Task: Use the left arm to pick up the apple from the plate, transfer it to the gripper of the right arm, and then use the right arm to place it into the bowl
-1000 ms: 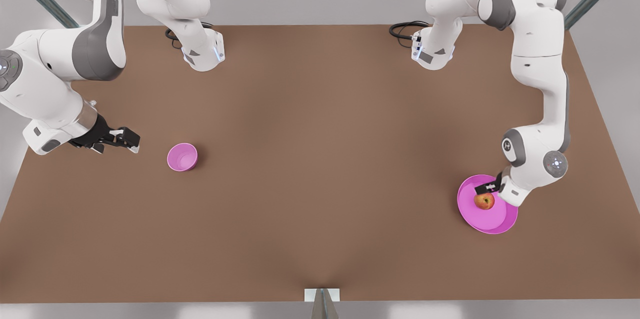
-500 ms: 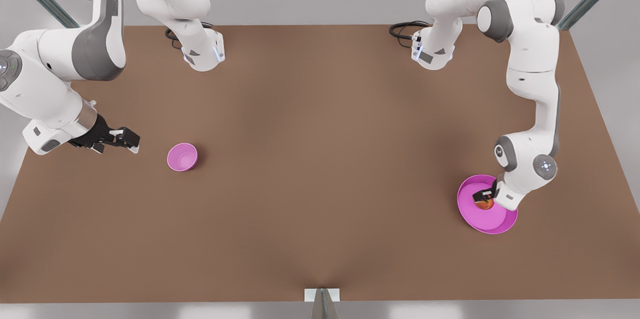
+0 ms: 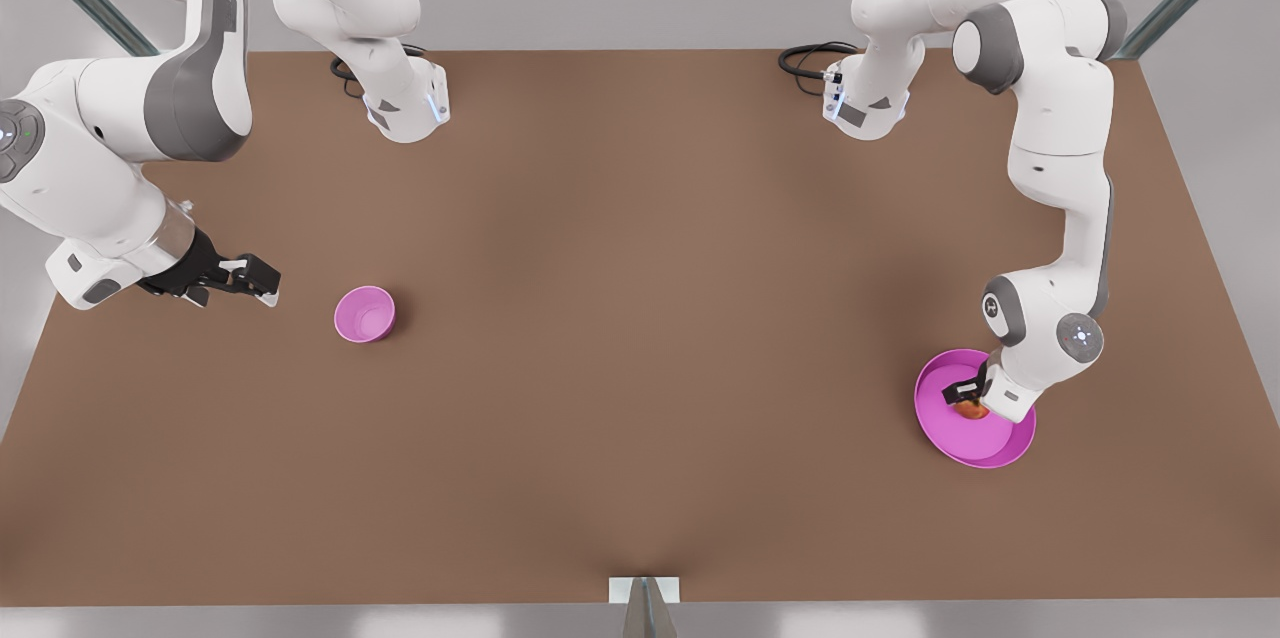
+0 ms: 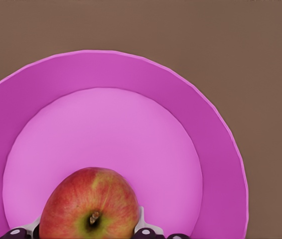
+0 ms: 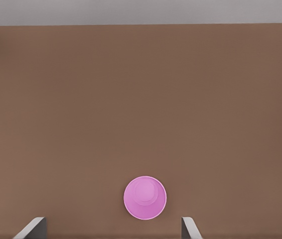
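The red-and-yellow apple point(image 4: 88, 204) lies on the wide pink plate point(image 4: 106, 74) at the front view's right, near the table's front. My left gripper point(image 3: 968, 396) is lowered over the apple point(image 3: 970, 410) and hides most of it in the front view. It is open, with its fingers point(image 4: 142, 221) close on either side of the fruit. At the front view's left, my right gripper point(image 3: 240, 278) waits open high above the table, to the left of the small pink bowl point(image 3: 364, 314). In the right wrist view the bowl point(image 5: 145, 197) sits ahead, between the fingertips point(image 5: 36, 226).
The plate point(image 3: 975, 458) sits on a brown table point(image 3: 640, 318), with a wide bare stretch between it and the bowl. Both arm bases point(image 3: 405, 108) stand at the table's far edge with black cables beside them. A small metal bracket point(image 3: 644, 590) marks the front edge.
The left arm has lowered its gripper from just above the apple down around it, so the apple is now mostly covered in the front view. The right arm has not moved.
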Robot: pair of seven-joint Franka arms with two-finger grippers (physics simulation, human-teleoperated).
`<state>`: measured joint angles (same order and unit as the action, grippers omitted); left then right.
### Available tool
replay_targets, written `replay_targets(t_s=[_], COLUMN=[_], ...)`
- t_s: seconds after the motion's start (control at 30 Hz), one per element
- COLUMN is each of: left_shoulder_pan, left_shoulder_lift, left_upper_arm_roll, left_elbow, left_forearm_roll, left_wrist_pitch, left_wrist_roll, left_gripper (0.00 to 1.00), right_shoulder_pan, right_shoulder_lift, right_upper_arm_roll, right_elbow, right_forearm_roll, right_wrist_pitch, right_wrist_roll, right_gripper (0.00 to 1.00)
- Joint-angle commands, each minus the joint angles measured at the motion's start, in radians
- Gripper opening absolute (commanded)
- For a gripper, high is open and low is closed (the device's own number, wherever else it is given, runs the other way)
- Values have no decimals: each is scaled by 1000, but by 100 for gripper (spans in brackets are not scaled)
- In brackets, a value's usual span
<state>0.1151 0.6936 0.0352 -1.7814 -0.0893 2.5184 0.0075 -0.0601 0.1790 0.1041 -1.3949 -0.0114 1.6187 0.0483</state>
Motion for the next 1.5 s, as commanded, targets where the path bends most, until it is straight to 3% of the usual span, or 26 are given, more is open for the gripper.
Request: replay_targets(t_s=[0.0,0.17,0.23,0.33,0.47,0.57,0.67,0.77,0.83,0.97,1.03,1.07,1.2,1.37,1.47], left_shoulder_pan=[0,0,0,0,34,34,23,-23,-98,-190,-262,-298,-333,-348,-362], left_shoulder_lift=[0,14,14,9,-14,-54,-5,4,70,176,238,264,302,310,316], left_upper_arm_roll=[0,0,0,-1,-83,-213,-460,-549,-555,-621,-627,-630,-666,-666,-664], left_elbow=[2,8,8,19,106,161,260,296,402,505,585,623,632,652,663], left_forearm_roll=[2,2,2,3,-13,-176,-346,-382,-406,-903,-1037,-1092,-1262,-1265,-1265], left_wrist_pitch=[3,16,16,16,13,-61,-148,-171,-167,-165,-165,-165,-167,-164,-136], left_wrist_roll=[-3,-3,-3,-3,81,127,147,154,276,1006,1290,1454,1947,2201,2224], left_gripper=[81,82,72,72,72,72,72,72,72,73,73,73,73,73,73], right_shoulder_pan=[0,-1,-1,-1,-1,-1,-3,-3,-3,-1,2,2,-78,-158,-142], right_shoulder_lift=[-1,-1,-1,-1,-1,-1,-1,-1,-1,-1,7,14,152,372,445], right_upper_arm_roll=[0,0,-3,-3,-4,-3,-3,-3,-4,-4,-3,0,-7,0,8], right_elbow=[-1,1,1,-1,-1,1,1,1,1,-1,-1,-1,-4,-35,-38], right_forearm_roll=[1,1,19,25,27,27,27,27,27,27,27,85,654,1054,1137], right_wrist_pitch=[0,0,0,0,0,0,0,0,0,0,0,1,40,36,44], right_wrist_roll=[-1,-1,-1,-2,-4,-4,-4,-4,-4,-4,-1,10,16,-243,-370], right_gripper=[100,100,100,100,100,100,100,100,100,100,100,100,100,100,100])
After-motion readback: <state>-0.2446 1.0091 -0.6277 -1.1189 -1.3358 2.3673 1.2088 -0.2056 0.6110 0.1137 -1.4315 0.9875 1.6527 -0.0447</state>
